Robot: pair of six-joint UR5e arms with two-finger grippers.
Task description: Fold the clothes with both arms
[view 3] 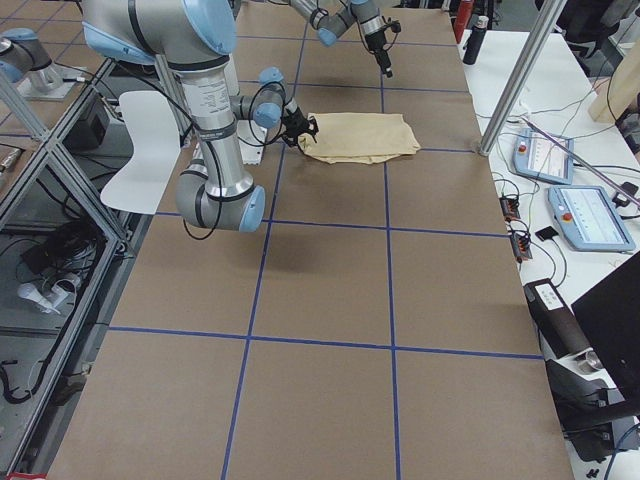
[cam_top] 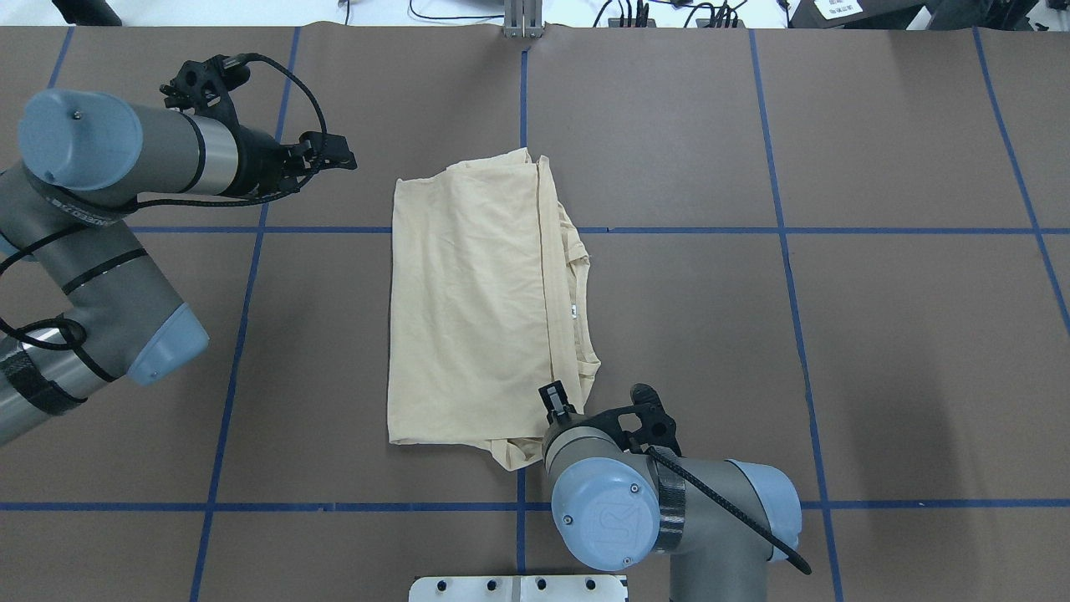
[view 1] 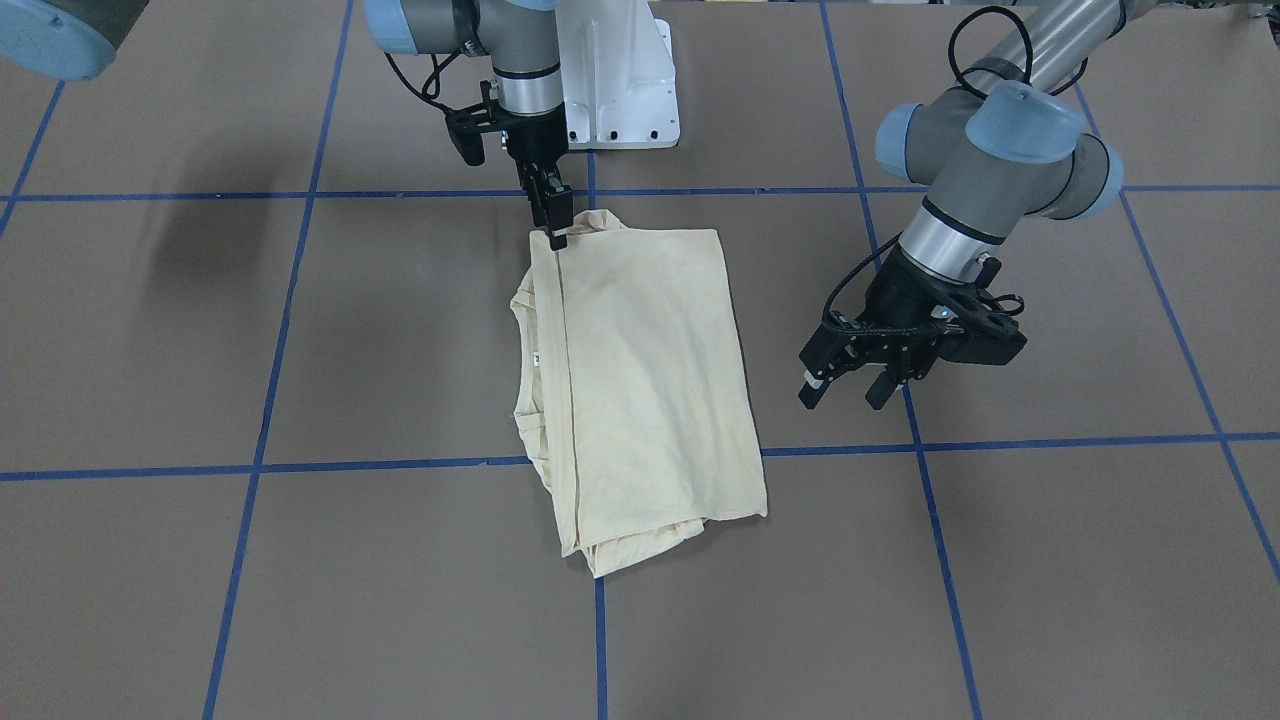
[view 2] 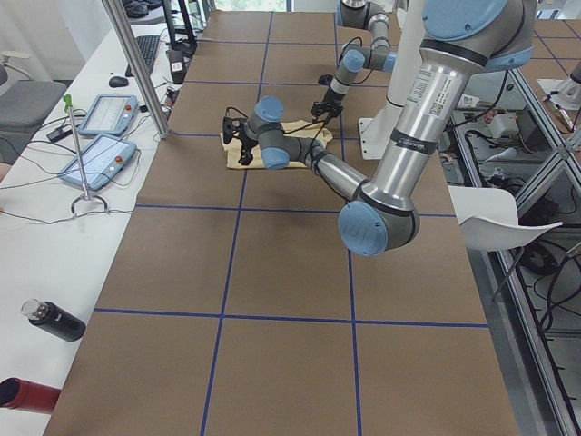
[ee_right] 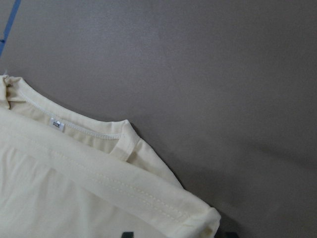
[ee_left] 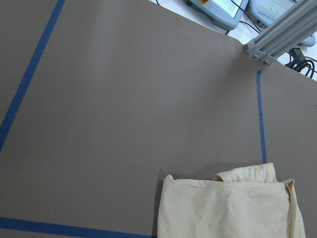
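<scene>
The pale cream-yellow shirt (view 1: 640, 380) lies flat in front of the white base (view 1: 620, 90), folded into a long rectangle that runs away from the base. A folded layer covers most of it, and the collar with its small white tag (view 1: 537, 360) peeks out along the edge on the robot's right. The grey right arm (view 1: 500, 40) drops straight down just in front of the base. Its black gripper (view 1: 557, 238) points down at the shirt corner nearest the base, tips apart. The left arm (view 1: 990, 150) bends in farther from the base, with its gripper (view 1: 846, 392) spread, tilted and clear of the shirt.
</scene>
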